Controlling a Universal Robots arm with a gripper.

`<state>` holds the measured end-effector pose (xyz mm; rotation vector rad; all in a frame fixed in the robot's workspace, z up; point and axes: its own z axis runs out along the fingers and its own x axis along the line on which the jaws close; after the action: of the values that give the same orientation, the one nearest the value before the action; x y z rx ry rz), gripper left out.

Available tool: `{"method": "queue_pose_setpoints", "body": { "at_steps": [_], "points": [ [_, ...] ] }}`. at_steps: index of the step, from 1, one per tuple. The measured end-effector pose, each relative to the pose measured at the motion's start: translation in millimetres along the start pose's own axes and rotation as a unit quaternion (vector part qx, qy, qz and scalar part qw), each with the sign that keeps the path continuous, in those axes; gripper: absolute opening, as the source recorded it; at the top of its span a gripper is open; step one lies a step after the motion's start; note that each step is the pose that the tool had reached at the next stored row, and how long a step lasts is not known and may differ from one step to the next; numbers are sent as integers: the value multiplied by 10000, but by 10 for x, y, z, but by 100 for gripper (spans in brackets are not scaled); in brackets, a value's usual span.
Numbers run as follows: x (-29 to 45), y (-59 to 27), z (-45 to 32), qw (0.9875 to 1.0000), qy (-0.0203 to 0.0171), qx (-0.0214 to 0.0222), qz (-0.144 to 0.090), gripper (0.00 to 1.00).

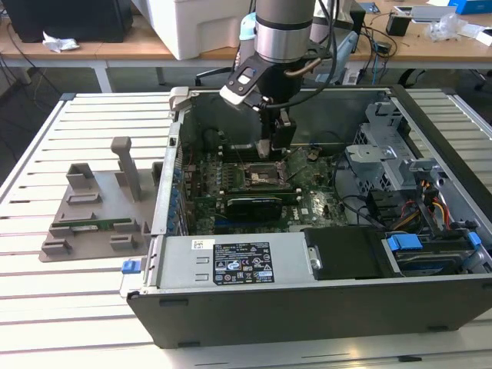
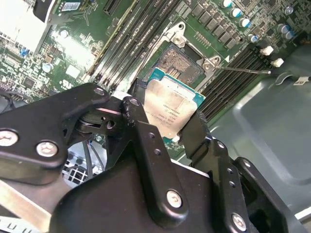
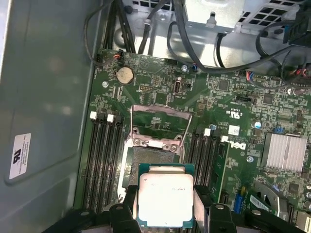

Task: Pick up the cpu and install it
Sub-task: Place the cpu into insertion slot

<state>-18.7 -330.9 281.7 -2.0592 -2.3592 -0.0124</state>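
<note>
My fingers [image 2: 141, 131] are closed on two opposite edges of the cpu [image 2: 172, 109], which hangs flat just above the open socket [image 3: 151, 162] on the motherboard [image 3: 160, 92]. To seat it well I'd square its corners to the socket and lower gently, no pressing.

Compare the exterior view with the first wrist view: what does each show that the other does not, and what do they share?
Exterior view: the arm reaching into the computer case, the grey fixture beside it on the slatted table, and the power supply. First wrist view: the cpu clamped in the gripper close to the open socket, a coin battery, a finned heatsink. Shared: the green motherboard with its socket, and the gripper.
</note>
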Motion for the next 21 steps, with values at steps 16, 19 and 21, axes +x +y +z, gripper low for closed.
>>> {"method": "queue_pose_setpoints", "body": {
  "at_steps": [16,19,21],
  "points": [
    [-1,3,1,9996,-130,84,220,54],
    [-1,3,1,9996,-131,84,220,54],
    [0,3,1,9996,-131,84,220,54]
  ]
}}
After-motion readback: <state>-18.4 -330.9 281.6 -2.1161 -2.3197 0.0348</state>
